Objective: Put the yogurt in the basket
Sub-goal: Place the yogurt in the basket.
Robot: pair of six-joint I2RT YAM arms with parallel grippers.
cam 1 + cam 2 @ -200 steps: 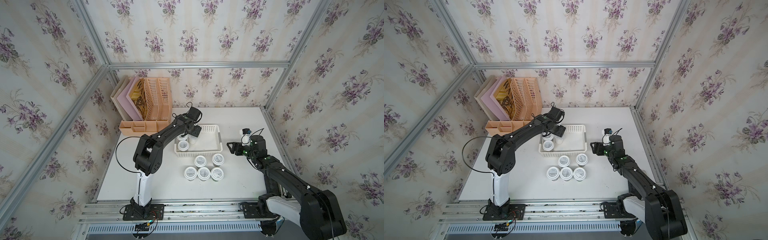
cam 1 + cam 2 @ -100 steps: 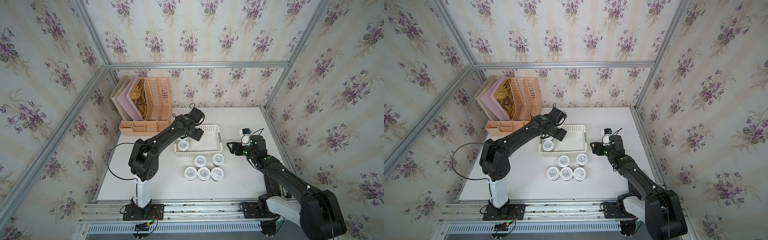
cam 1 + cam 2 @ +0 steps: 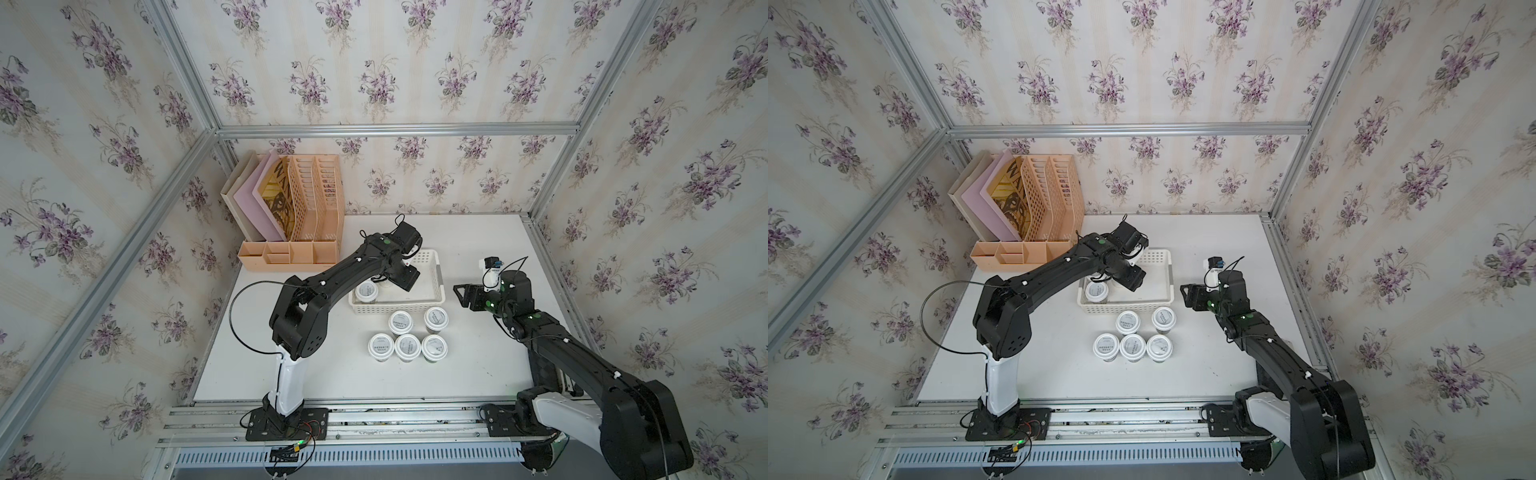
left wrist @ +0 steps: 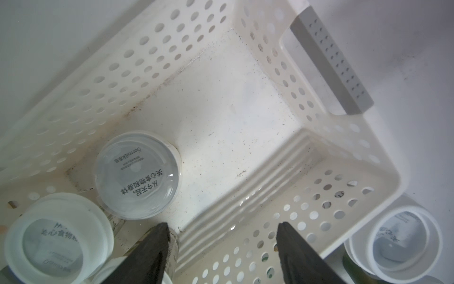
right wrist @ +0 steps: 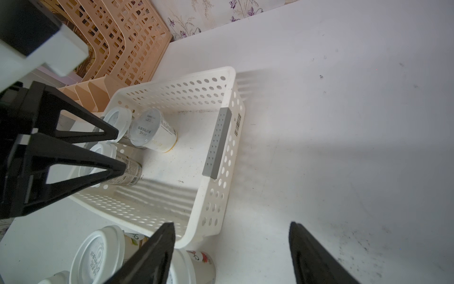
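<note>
Peach organizer near basket, five yogurt cups outside it

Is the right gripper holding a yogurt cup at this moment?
No. In the right wrist view the right gripper stands open in the air beside the basket, clamping nothing.

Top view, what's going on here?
The arms are loading yogurt cups into the white basket. The left gripper is open over the basket's inside, with nothing between its fingers. Three cups sit in the end nearer the peach organizer. The right gripper is open too, hovering beside the basket's other end and holding nothing. Five cups stand on the table in front of the basket, not yet loaded.
</note>
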